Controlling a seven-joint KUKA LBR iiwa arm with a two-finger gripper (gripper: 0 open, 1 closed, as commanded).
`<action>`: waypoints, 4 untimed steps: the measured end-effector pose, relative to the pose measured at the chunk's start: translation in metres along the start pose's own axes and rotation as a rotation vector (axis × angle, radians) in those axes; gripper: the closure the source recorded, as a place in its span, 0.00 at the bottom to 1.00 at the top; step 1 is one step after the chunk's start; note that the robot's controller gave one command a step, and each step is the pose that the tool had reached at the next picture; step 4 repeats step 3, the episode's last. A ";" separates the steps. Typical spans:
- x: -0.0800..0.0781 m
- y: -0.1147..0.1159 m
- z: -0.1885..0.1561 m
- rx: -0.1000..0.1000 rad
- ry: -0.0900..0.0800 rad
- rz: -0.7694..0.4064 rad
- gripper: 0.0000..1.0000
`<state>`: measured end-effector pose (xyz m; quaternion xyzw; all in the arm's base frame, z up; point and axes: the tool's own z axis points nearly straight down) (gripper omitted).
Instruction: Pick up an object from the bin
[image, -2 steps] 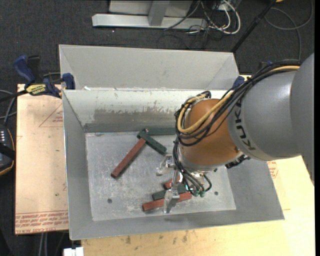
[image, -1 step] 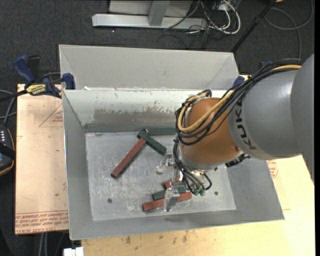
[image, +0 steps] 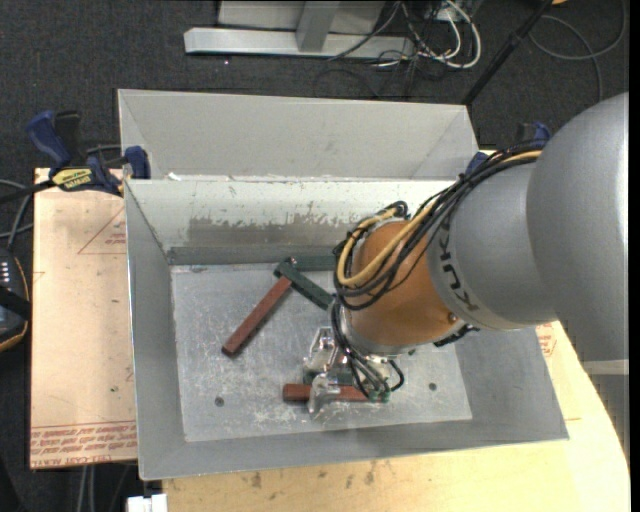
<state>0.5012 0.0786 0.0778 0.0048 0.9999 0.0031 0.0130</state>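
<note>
My gripper (image: 324, 384) is low over the bin floor at the front centre, under the arm's orange wrist cover. A short reddish-brown bar (image: 296, 393) lies flat right beneath it, its ends sticking out to the left and right of the gripper. A small green piece (image: 378, 395) lies against the gripper's right side. How tightly the gripper sits on the bar is hidden by its own body.
A longer reddish-brown stick (image: 256, 318) lies diagonally on the floor left of centre. A dark green angled piece (image: 302, 280) rests near the back wall, partly under the arm. The arm covers the bin's right half.
</note>
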 end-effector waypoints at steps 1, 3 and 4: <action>0.000 0.000 0.000 0.000 0.000 0.000 1.00; 0.007 0.000 -0.136 0.005 0.025 0.004 1.00; 0.007 0.000 -0.136 0.005 0.025 0.004 1.00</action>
